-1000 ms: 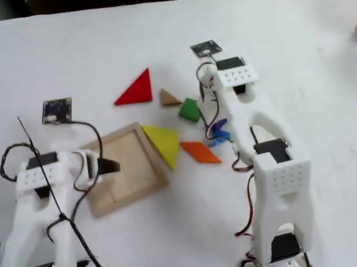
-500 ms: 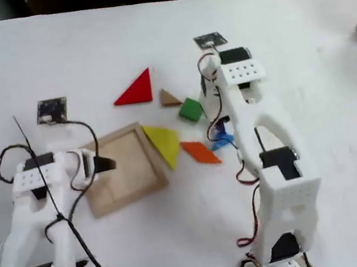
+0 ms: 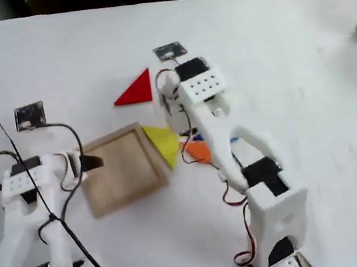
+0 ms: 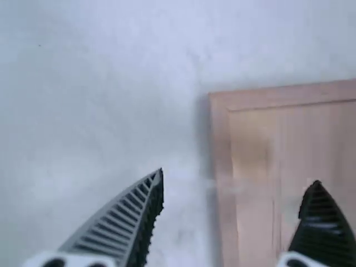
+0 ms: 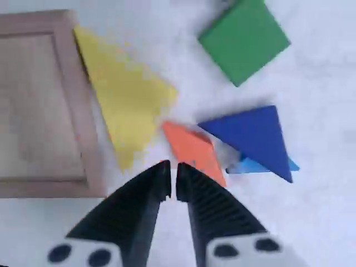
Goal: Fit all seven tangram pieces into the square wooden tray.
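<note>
1. My left gripper (image 4: pixel 237 186) is open, its two fingers spread wide with nothing between them.
2. In the high view the left gripper (image 3: pixel 92 163) sits left of centre, at the left edge of the wooden tray (image 3: pixel 120 172). My left wrist view shows one finger over the white table (image 4: pixel 100 83) and the other over the wooden tray (image 4: pixel 311 139), with the tray's rim running between them.
3. The square tray lies slightly turned, just left of the middle of the high view. Every piece I can see lies on the table outside it.
4. My right gripper (image 5: pixel 173 169) is closed, with only a thin slit between the fingertips and nothing held. It hovers by one end of the orange parallelogram (image 5: pixel 194 150) and close to a corner of the yellow triangle (image 5: pixel 125 103).
5. In the high view my right arm (image 3: pixel 202 86) reaches up through the centre of the frame and covers part of the cluster of pieces.
6. The yellow triangle (image 3: pixel 163 142) lies against the tray's right rim, touching it near the upper right corner.
7. The orange parallelogram (image 3: pixel 198 151) lies just right of the yellow triangle, near the centre of the high view.
8. Beside the orange piece lies a dark blue triangle (image 5: pixel 253 136), partly on top of a light blue piece (image 5: pixel 250 166).
9. A green square (image 5: pixel 243 40) lies near them, apart from the rest.
10. A red triangle (image 3: pixel 137 89) lies alone above the tray, in the upper middle of the high view.
</note>
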`<state>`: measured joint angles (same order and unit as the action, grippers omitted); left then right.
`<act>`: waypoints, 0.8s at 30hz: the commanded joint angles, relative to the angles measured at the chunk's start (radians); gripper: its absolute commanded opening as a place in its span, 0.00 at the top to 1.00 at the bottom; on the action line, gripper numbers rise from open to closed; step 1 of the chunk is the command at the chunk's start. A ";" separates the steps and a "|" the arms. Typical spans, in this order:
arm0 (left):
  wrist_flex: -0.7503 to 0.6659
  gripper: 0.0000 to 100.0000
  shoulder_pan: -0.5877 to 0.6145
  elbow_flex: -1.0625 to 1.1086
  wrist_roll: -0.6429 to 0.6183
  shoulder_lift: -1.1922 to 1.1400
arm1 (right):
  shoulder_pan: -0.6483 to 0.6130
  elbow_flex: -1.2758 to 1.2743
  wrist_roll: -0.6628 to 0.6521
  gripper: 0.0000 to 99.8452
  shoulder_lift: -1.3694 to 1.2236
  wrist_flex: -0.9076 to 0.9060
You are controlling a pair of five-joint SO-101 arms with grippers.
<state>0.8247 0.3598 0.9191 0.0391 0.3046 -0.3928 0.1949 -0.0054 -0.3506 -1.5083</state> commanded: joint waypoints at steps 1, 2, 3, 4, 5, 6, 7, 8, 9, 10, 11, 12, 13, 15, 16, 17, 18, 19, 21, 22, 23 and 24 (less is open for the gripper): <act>-0.020 0.63 0.005 -0.061 -0.008 0.033 | 0.070 0.014 -0.130 0.97 0.076 -0.007; -0.020 0.63 0.005 -0.061 -0.008 0.033 | 0.081 0.012 -0.163 0.95 0.074 -0.007; -0.020 0.63 0.005 -0.061 -0.008 0.033 | 0.090 0.012 -0.195 0.93 0.068 -0.010; -0.020 0.63 0.005 -0.061 -0.008 0.033 | 0.101 0.012 -0.230 0.90 0.062 -0.012; -0.020 0.63 0.004 -0.061 -0.008 0.033 | 0.110 0.012 -0.272 0.87 0.056 -0.012; -0.020 0.63 0.004 -0.061 -0.008 0.031 | 0.117 0.012 -0.319 0.84 0.048 -0.012; -0.020 0.63 0.004 -0.060 -0.008 0.031 | 0.122 0.012 -0.370 0.81 0.041 -0.012; -0.020 0.63 0.004 -0.060 -0.008 0.031 | 0.131 0.012 -0.423 0.78 0.028 -0.010; -0.020 0.63 0.004 -0.058 -0.008 0.031 | 0.137 0.012 -0.470 0.76 0.018 -0.010; -0.020 0.63 0.004 -0.058 -0.008 0.031 | 0.140 0.012 -0.511 0.74 0.004 -0.008; -0.020 0.63 0.004 -0.058 -0.008 0.031 | 0.142 0.012 -0.546 0.73 -0.015 -0.008; -0.020 0.63 0.004 -0.058 -0.008 0.031 | 0.140 0.012 -0.572 0.72 -0.033 -0.012; -0.020 0.63 0.004 -0.058 -0.008 0.031 | 0.137 0.012 -0.592 0.72 -0.054 -0.013; -0.025 0.63 0.004 -0.057 -0.008 0.031 | 0.134 0.012 -0.617 0.72 -0.096 -0.015; -0.035 0.63 0.004 -0.054 -0.008 0.031 | 0.134 0.012 -0.624 0.72 -0.113 -0.015; -0.038 0.63 0.004 -0.054 -0.008 0.031 | 0.134 0.012 -0.628 0.72 -0.127 -0.015; -0.040 0.63 0.004 -0.054 -0.008 0.031 | 0.134 0.012 -0.638 0.72 -0.140 -0.016; -0.040 0.63 0.004 -0.054 -0.008 0.031 | 0.134 0.014 -0.654 0.72 -0.153 -0.025; -0.041 0.63 0.004 -0.054 -0.008 0.031 | 0.133 0.015 -0.683 0.72 -0.173 -0.039; -0.041 0.63 0.004 -0.054 -0.008 0.031 | 0.128 0.015 -0.689 0.73 -0.182 -0.036; -0.041 0.63 0.004 -0.052 -0.008 0.031 | 0.124 0.017 -0.694 0.74 -0.189 -0.033; -0.043 0.63 0.004 -0.048 -0.008 0.031 | 0.124 0.017 -0.694 0.75 -0.197 -0.022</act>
<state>0.8048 0.3598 0.9191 0.0391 0.3046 -0.2654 0.1949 -0.6759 -0.5485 -1.5282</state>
